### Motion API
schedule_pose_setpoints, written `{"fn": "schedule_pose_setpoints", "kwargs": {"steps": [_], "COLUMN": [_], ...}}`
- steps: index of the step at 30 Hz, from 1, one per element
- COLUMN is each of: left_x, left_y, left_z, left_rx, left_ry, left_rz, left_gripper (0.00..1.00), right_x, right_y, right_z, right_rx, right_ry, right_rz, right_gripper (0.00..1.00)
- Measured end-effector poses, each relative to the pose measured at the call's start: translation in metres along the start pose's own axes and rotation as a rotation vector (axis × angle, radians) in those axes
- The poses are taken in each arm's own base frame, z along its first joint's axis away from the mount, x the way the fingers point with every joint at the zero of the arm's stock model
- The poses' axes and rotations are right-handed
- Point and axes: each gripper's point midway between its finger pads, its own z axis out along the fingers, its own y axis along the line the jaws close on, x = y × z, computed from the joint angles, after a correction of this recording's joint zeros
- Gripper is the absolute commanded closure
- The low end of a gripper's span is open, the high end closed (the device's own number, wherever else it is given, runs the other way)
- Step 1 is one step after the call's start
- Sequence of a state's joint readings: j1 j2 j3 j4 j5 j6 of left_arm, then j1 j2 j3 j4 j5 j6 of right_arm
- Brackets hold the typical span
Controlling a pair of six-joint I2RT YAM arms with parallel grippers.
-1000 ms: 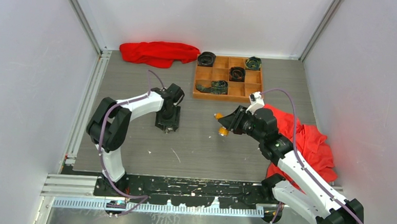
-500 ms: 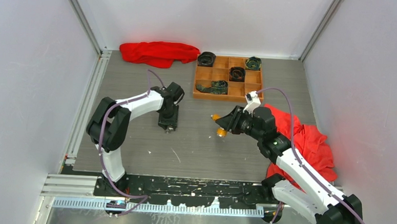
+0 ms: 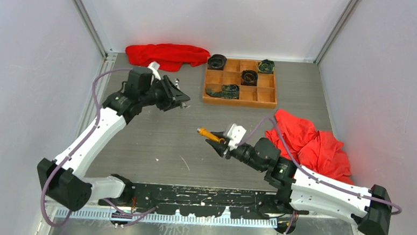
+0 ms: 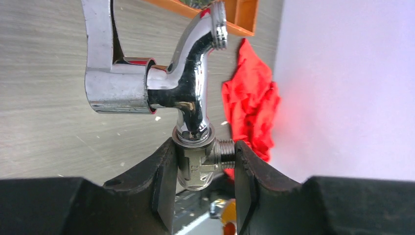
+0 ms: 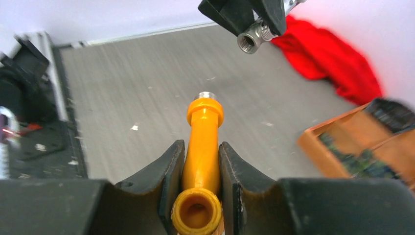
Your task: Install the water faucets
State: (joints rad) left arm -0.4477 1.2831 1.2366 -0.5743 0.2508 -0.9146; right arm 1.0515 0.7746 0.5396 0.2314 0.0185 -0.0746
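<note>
Silver faucet [image 4: 188, 93] clamped by left gripper [image 4: 203, 166]; right wrist alone shows its threaded socket, beyond the orange faucet [image 5: 202, 142] that the right gripper [image 5: 200, 152] pinches; tray [image 3: 239, 103] far.

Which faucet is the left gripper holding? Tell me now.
The shiny silver faucet with the handle, clamped at its threaded base in the left gripper. The orange-yellow faucet is in the right gripper instead.

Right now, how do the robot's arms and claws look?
The left arm and right arm have white links and black joints; a thin mauve cable runs along each. The left claw and right claw are black, with two thick tapered fingers.
</note>
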Motion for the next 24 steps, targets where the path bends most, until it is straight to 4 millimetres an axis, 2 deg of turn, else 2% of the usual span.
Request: {"fn": "schedule_pose_setpoints", "kwargs": {"steps": [3,8,12,16,24], "left_x": [0.001,0.025,0.035,0.041,0.027], "left_y": [-0.003,0.008,0.016,0.026,0.02], "left_z": [-0.011,-0.004,-0.008,-0.018,-0.032], "left_rx": [0.074,0.056,0.086,0.136,0.241], "left_ry": [-0.005,0.084,0.064,0.004,-0.115], "left_rz": [-0.141,-0.32,-0.43,-0.52,-0.557], "left_gripper": [1.0,1.0,1.0,1.0,1.0], "right_x": [0.007,0.025,0.031,0.027,0.0], "right_y": [0.006,0.008,0.005,0.003,0.012], "right_z": [0.005,0.022,0.036,0.045,0.062], "right_rx": [0.004,0.075,0.156,0.234,0.331], "right_ry": [-0.032,-0.011,0.011,0.003,-0.03], "right_rz": [-0.233,-0.622,-0.848,-1.011,-1.187], "right_gripper": [1.0,1.0,1.0,0.99,1.0]}}
